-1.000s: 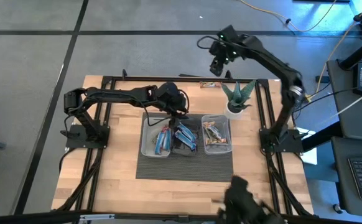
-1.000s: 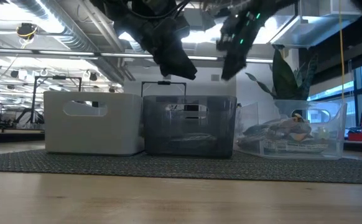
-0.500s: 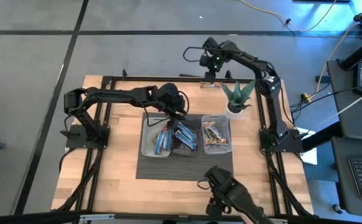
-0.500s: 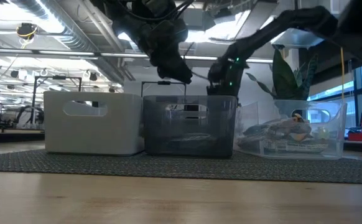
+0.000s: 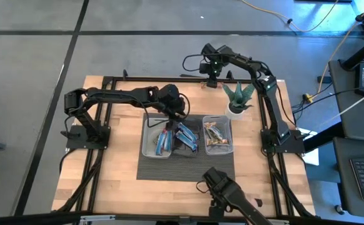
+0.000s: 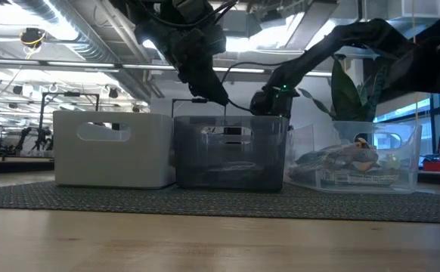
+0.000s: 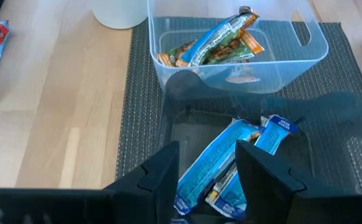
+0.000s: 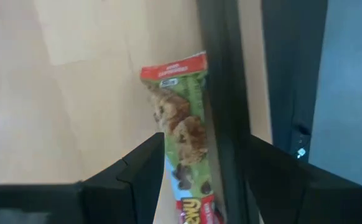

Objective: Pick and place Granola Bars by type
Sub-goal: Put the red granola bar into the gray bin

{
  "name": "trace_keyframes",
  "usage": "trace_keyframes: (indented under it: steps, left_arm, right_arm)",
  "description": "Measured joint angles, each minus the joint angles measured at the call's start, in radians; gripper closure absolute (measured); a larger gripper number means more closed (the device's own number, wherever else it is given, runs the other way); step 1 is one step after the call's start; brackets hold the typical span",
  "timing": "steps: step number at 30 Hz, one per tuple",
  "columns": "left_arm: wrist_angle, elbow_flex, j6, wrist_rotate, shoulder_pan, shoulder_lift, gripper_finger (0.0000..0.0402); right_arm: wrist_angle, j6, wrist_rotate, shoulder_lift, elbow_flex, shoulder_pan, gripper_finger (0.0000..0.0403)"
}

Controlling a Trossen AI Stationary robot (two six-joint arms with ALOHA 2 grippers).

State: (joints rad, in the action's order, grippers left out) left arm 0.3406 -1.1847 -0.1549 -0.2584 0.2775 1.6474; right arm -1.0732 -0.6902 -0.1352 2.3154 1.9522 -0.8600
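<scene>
Right claw down over a lone bar at the table's far edge; left claw above the middle bin.

Nearest, three bins sit in a row on a dark mat point(image 5: 185, 165): a left bin point(image 5: 156, 139) and middle bin point(image 7: 243, 174) holding blue-wrapped bars point(image 7: 213, 163), and a right bin point(image 7: 237, 43) with tan and green bars point(image 7: 215, 43). The left gripper point(image 7: 207, 163) hangs just above the middle bin, its fingers apart with nothing between them, the blue bars lying directly below the gap. Farther back, beside the potted plant point(image 5: 239, 97), the right gripper point(image 8: 196, 168) reaches to the far rim of the table point(image 5: 116, 169). Its fingers stand apart on either side of a green bar with red print point(image 8: 182, 134), which lies flat on the wood against the black frame rail point(image 8: 221, 93), not yet clamped.
</scene>
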Motion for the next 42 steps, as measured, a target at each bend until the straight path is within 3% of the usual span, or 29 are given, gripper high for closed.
trace_keyframes:
  steps: [21,27,31,42]
  left_arm:
    - [0.003,0.000,-0.024,0.000,0.000,0.000,0.0255]
    - [0.013,0.000,-0.024,0.000,0.000,0.000,0.0256]
    - [0.013,0.000,-0.024,0.006,0.000,0.000,0.0254]
    - [0.017,0.000,-0.024,0.009,0.000,0.000,0.0252]
  right_arm:
    - [0.059,0.028,-0.013,0.000,0.000,0.000,0.0192]
    - [-0.009,-0.089,-0.020,0.000,0.000,0.000,0.0189]
    - [-0.023,-0.177,-0.020,0.000,-0.019,0.000,0.0167]
    - [0.033,-0.177,-0.020,-0.011,-0.086,0.001,0.0088]
